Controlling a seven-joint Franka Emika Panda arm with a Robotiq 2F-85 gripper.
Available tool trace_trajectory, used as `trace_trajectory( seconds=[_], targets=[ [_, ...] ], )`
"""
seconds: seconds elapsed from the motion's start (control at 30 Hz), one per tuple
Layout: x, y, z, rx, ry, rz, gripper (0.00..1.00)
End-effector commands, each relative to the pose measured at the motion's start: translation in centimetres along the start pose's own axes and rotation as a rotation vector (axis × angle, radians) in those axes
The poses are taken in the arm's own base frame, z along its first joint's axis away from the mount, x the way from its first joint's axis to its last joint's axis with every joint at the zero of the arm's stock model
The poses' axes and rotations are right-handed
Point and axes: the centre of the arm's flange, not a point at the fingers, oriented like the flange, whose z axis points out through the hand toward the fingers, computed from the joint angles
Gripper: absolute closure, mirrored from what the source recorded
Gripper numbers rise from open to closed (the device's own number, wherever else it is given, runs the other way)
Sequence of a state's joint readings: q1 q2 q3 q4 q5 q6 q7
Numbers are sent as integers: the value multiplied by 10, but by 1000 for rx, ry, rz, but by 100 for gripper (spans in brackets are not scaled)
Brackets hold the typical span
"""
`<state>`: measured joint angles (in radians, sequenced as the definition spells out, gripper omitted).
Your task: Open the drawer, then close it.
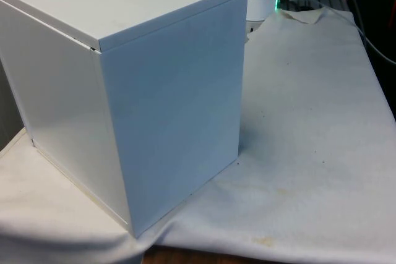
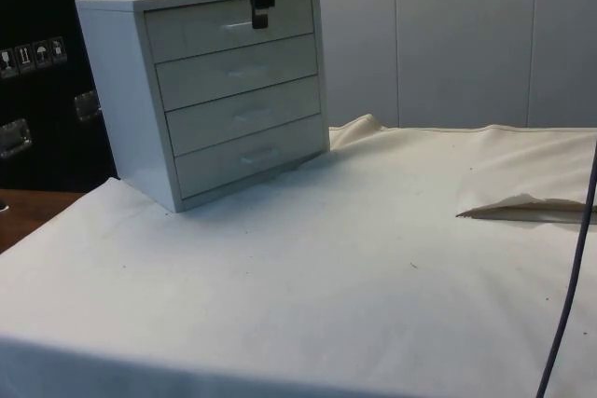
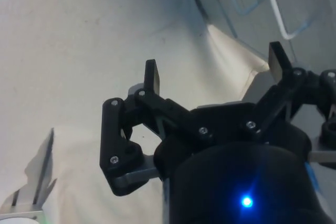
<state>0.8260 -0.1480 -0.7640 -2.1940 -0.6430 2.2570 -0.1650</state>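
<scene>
All four drawers [image 2: 233,72] seemingly shut, fingers [image 3: 152,77] apart

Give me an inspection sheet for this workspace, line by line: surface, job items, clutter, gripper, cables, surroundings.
Surface: white cloth over the table, faintly stained, one fold raised at its edge.
Job's things: white chest of drawers, four drawers, all shut; its plain back and side face the front view.
Clutter: nothing seen.
Gripper: black gripper, fingers spread open, holding nothing; in the side view it hangs before the top drawer.
Cables: one dark cable crossing the cloth's edge in the side view.
Surroundings: dark cabinets and pale wall panels behind.
</scene>
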Motion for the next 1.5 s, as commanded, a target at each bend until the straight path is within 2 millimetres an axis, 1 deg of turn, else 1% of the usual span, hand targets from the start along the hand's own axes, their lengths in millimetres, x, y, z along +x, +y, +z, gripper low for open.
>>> trace_trajectory(
  seconds=[0.0, 0.3, 0.37, 0.4, 0.57, 1.0, 1.47],
  targets=[
    [1, -1, -2, -25, 9, -8, 0],
    [3, -8, -1, -65, 9, -39, 0],
    [5, -13, -1, -77, 9, -50, 0],
    [4, -10, -1, -58, -2, -43, 0],
    [5, -19, 2, -99, 15, -64, 0],
    [3, -26, 9, -142, 19, -88, 0],
    [-4, -34, 10, -240, 23, -130, 0]
  ],
)
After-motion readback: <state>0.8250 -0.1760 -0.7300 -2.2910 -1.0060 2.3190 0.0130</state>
